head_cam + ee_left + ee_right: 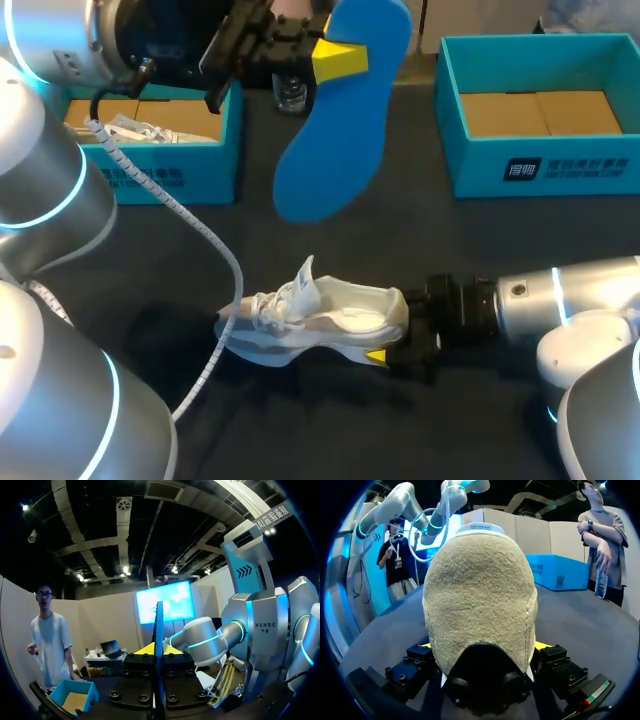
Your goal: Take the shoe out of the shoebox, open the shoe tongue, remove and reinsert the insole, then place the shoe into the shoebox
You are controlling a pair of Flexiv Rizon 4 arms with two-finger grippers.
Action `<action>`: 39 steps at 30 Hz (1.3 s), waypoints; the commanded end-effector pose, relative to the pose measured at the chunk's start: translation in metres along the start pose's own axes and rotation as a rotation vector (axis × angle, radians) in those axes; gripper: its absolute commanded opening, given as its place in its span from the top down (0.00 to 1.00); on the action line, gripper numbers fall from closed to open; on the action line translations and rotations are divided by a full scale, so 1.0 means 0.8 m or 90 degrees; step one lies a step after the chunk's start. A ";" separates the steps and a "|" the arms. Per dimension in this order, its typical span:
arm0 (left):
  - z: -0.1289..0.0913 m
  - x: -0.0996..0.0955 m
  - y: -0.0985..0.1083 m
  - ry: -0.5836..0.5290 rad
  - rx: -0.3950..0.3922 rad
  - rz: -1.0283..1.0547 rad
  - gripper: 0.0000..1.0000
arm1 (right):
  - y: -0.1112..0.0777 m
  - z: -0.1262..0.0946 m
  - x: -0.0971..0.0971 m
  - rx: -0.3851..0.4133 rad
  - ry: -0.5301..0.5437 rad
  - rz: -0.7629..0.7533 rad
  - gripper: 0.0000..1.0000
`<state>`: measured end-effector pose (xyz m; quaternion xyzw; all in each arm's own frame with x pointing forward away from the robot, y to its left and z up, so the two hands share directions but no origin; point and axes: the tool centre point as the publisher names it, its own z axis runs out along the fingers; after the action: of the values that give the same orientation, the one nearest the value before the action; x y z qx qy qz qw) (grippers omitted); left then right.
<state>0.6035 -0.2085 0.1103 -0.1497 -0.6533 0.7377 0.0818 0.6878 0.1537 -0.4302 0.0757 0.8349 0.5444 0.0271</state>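
Table: a dark table top with two teal boxes along its far side.
Left gripper: the left gripper is raised above the table, its yellow-tipped fingers clamped on the blue insole from two sides.
Insole: the insole hangs clear of the table from between those fingers. Most of its length is below them and its rounded end rises past them. In the left wrist view it stands edge-on, straight between the two tips.
Right gripper: the right gripper lies low at the table, its fingers pressed against both sides of the shoe's heel.
Shoe: the white shoe rests on the table, its heel between the right fingers and its toe pointing away from them.
Tongue: the tongue stands up, ahead of the fingers, near the laces.
Left shoebox: the left shoebox is open, beside and below the left fingers, with a second white shoe inside.
Right shoebox: the right shoebox is open, well apart from both grippers, showing a bare cardboard floor.
Cable: a coiled cable runs down from the left arm across the table.
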 end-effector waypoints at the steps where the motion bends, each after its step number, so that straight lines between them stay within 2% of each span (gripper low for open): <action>1: 0.001 0.000 0.000 0.000 -0.001 0.000 1.00 | 0.009 -0.017 0.009 0.040 -0.002 0.000 0.00; 10: 0.001 0.000 0.000 0.000 -0.001 0.000 1.00 | 0.025 -0.050 0.009 0.139 -0.014 0.001 0.00; 17: 0.001 0.000 0.000 0.000 -0.001 0.000 1.00 | 0.045 -0.070 0.004 0.249 -0.033 0.004 0.00; 20: 0.001 0.000 0.000 0.000 -0.001 0.000 1.00 | 0.061 -0.079 0.000 0.313 -0.048 0.003 0.00; 27: 0.001 0.000 0.000 0.000 -0.001 0.000 1.00 | 0.087 -0.086 -0.005 0.428 -0.049 0.001 0.00; 39: 0.001 0.000 0.000 0.000 -0.001 0.000 1.00 | 0.091 -0.095 0.002 0.535 -0.052 0.023 0.00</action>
<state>0.6026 -0.2081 0.1102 -0.1487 -0.6535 0.7377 0.0811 0.6867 0.1105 -0.3373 0.1105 0.9397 0.3217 0.0343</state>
